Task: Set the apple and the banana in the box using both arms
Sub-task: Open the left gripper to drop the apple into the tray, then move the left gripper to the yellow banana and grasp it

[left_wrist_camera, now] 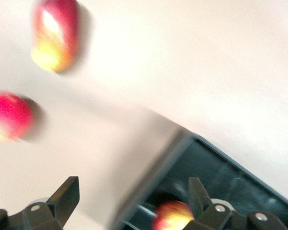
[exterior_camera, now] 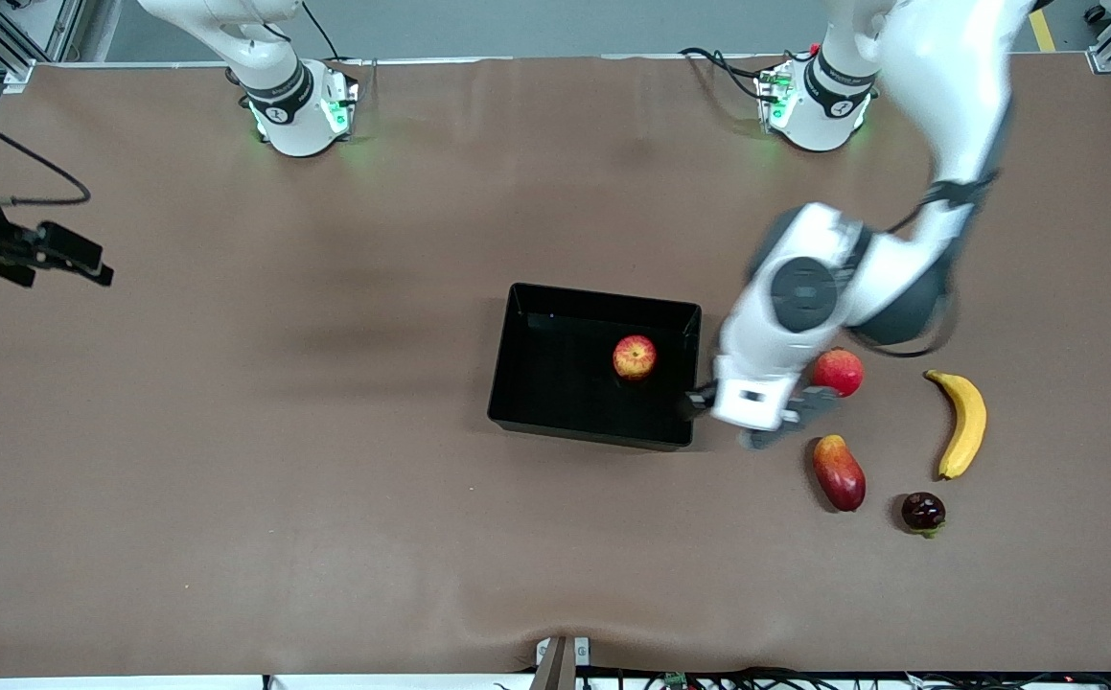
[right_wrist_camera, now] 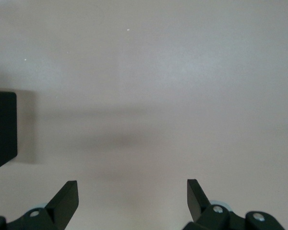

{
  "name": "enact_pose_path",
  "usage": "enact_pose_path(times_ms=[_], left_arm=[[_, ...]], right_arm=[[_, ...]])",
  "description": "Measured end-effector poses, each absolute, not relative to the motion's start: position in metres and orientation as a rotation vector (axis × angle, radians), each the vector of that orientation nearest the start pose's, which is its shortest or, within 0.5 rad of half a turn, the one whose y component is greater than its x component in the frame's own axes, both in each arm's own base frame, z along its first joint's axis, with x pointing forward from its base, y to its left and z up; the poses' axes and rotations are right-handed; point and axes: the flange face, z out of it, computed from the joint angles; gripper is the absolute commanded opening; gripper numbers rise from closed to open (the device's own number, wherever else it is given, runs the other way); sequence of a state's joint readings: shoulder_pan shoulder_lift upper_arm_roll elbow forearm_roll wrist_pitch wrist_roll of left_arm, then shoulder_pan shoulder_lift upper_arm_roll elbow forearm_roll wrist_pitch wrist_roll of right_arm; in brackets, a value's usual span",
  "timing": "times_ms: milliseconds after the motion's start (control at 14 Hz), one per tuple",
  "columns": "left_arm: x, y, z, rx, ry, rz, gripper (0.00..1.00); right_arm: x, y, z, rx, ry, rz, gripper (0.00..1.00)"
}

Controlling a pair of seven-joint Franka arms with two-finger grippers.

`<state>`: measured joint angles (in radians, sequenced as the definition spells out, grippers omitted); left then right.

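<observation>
Your apple lies in the box; the banana waits on the desk well to the right of your empty, spread left pincer. Your right pincer idles, spread too.

A robotics lab. Two white arms are bolted to one wide worktop under a plain brown cover, their bases lit green, with cables trailing off the edge. Aluminium frame rails stand at the corners above a grey floor. Fruit and a black box are laid out like test props.
</observation>
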<state>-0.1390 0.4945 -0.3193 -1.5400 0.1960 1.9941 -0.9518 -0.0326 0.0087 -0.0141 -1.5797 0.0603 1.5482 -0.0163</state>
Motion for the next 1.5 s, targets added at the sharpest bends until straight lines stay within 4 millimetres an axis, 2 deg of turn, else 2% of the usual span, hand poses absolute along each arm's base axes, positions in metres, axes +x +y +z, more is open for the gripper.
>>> enact_pose_path(times_ms=[143, 357, 571, 786, 1071, 1214, 1429, 1500], left_arm=[[0.650, -0.201, 0.386, -3.041, -0.563, 0.012, 1.00], [0.663, -0.113, 0.375, -3.037, -0.444, 0.107, 1.00], [0.660, -0.046, 0.348, -3.032, -0.406, 0.206, 1.00], [0.657, 0.018, 0.319, -3.054, -0.350, 0.276, 1.00], [0.658, 0.121, 0.269, -3.148, -0.140, 0.222, 1.00], [0.656, 0.146, 0.245, -3.179, -0.022, 0.192, 1.00], [0.657, 0.152, 0.216, -3.201, 0.099, 0.168, 1.00], [0.657, 0.152, 0.210, -3.205, 0.110, 0.166, 0.90]], right_arm=[[0.546, -0.021, 0.622, -3.087, 0.049, 0.068, 1.00], [0.544, -0.020, 0.619, -3.091, 0.069, 0.085, 1.00], [0.543, -0.016, 0.618, -3.093, 0.094, 0.102, 1.00], [0.544, -0.020, 0.619, -3.099, 0.076, 0.085, 1.00], [0.544, -0.022, 0.619, -3.103, -0.037, 0.076, 1.00], [0.541, -0.020, 0.617, -3.099, -0.048, 0.118, 1.00], [0.539, -0.021, 0.615, -3.097, -0.050, 0.153, 1.00], [0.539, -0.021, 0.615, -3.097, -0.049, 0.152, 1.00]])
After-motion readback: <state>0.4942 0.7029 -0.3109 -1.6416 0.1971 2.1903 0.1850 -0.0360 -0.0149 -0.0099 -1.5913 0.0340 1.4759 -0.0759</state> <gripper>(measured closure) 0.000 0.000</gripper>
